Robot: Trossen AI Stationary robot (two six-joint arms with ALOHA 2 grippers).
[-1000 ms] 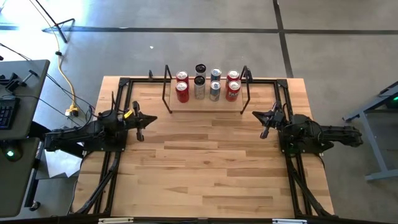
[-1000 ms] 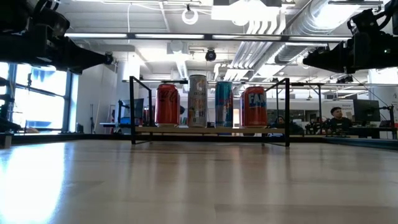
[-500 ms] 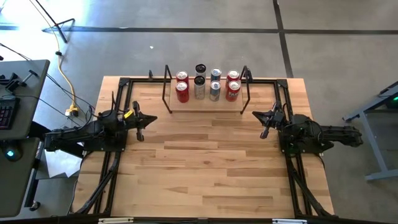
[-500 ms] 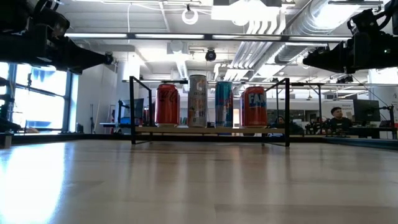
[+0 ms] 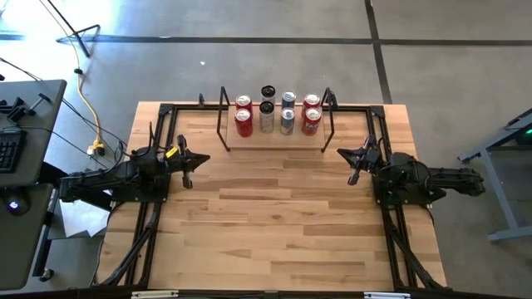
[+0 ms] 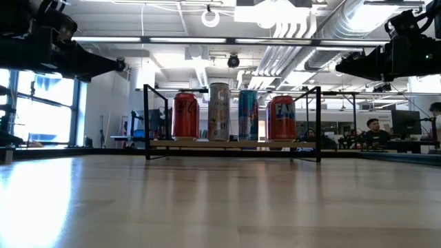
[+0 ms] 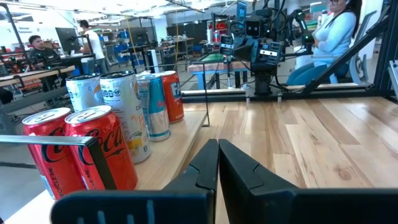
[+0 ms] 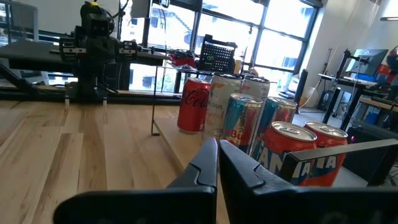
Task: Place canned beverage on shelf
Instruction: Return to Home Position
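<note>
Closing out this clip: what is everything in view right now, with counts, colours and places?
shelf: one, light board, black rod ends, far middle of the table.
Coca-Cola cans: two, red, one behind the other, at the shelf end nearest the left arm.
tall cans: two, white and yellow, next column.
slim cans: two, blue and silver, third column.
Fanta cans: two, orange-red, at the shelf end nearest the right arm.
desk: one, grey, beside the table's left.
person: seated in the room behind.
left gripper: shut, empty, at the table's left edge.
right gripper: shut, empty, at the right edge.
</note>
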